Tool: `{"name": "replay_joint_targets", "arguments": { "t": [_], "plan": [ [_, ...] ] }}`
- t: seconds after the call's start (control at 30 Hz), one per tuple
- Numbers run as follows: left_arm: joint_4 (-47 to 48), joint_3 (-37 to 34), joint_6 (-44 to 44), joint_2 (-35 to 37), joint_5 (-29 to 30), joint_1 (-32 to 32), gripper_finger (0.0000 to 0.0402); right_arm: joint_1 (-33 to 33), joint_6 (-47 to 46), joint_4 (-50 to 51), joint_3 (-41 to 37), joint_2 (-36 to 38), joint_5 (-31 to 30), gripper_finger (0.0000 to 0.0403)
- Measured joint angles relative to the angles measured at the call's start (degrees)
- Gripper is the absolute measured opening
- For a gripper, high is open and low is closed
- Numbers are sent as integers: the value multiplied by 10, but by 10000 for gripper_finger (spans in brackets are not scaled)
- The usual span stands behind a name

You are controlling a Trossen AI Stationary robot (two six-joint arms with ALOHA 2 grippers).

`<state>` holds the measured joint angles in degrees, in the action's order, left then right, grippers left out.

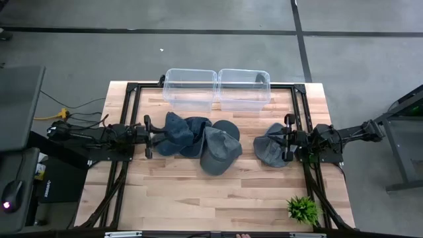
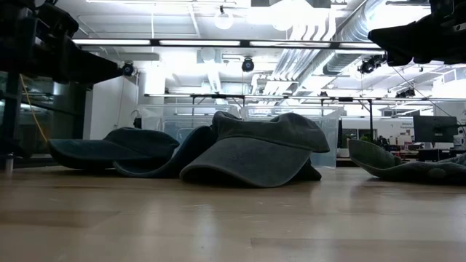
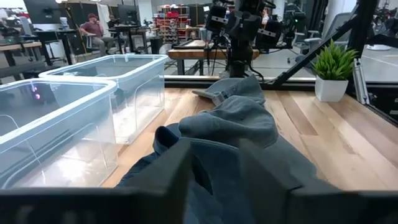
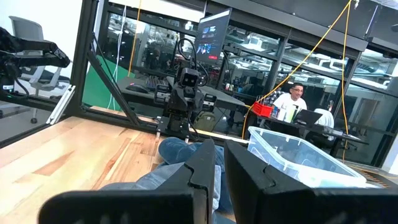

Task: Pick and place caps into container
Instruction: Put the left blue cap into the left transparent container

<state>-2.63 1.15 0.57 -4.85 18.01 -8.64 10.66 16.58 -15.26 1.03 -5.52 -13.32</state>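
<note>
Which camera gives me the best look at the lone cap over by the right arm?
The high view: the lone cap shows mostly clear, partly under the right gripper. The low view catches it edge-on at the right. The left wrist view shows it far off; the right wrist view only fabric behind its fingers.

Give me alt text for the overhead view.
Several caps lie heaped mid-table, with one more cap apart at the right gripper. The left gripper sits at the heap's left edge, and two clear containers stand empty behind.
</note>
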Motion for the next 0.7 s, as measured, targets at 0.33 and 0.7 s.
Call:
{"name": "replay_joint_targets", "arguments": {
  "t": [0.33, 0.7],
  "plan": [
    [22, 14, -14, -8, 80, 0, 285, 0, 0, 0, 0, 0, 0, 32],
    [144, 115, -91, -75, 118, 0, 292, 0, 0, 0, 0, 0, 0, 32]
  ]
}}
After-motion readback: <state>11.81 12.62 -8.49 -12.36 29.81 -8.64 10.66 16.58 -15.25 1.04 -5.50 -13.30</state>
